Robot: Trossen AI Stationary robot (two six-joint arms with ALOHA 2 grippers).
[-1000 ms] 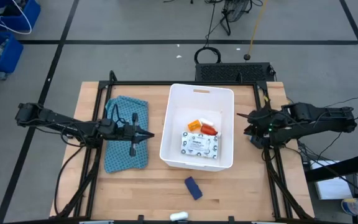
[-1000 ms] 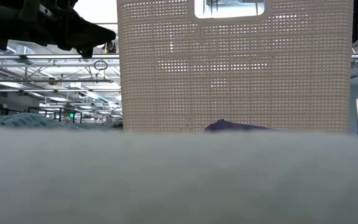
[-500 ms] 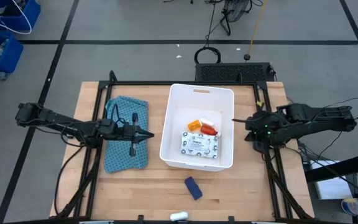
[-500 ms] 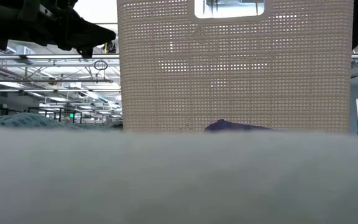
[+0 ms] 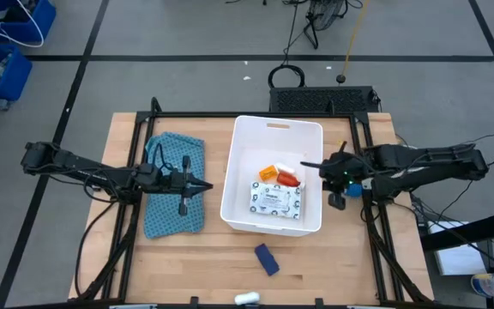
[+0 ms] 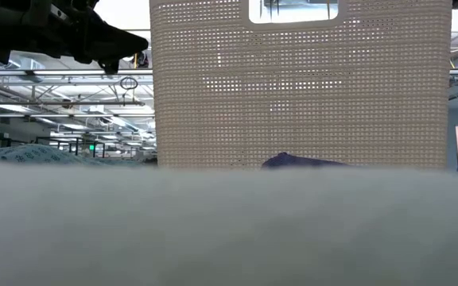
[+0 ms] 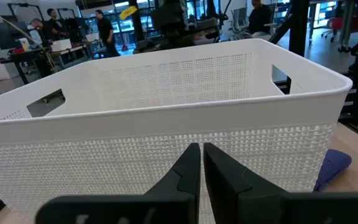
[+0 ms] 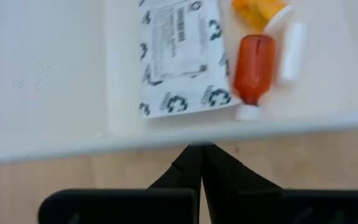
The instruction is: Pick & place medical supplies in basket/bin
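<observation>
Two grippers, fingers pressed together, flank the white bin [image 5: 238, 154]: right gripper [image 5: 309, 166] over its rim, left gripper [image 5: 206, 186] above the teal cloth [image 5: 175, 184].

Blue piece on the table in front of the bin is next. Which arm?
Hard to call; slightly left. The blue piece lies between both. The left gripper is shut, empty, beside the bin. The right gripper, shut, reaches over the bin's rim.

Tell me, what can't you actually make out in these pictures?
- Low view: the white tub fills the picture, hiding what lies inside; the foreground is a blur.
- High view: the white thing at the table's front edge is too small to identify.
- Left wrist view: the tub wall hides the supplies; only a corner of the blue piece shows.
</observation>
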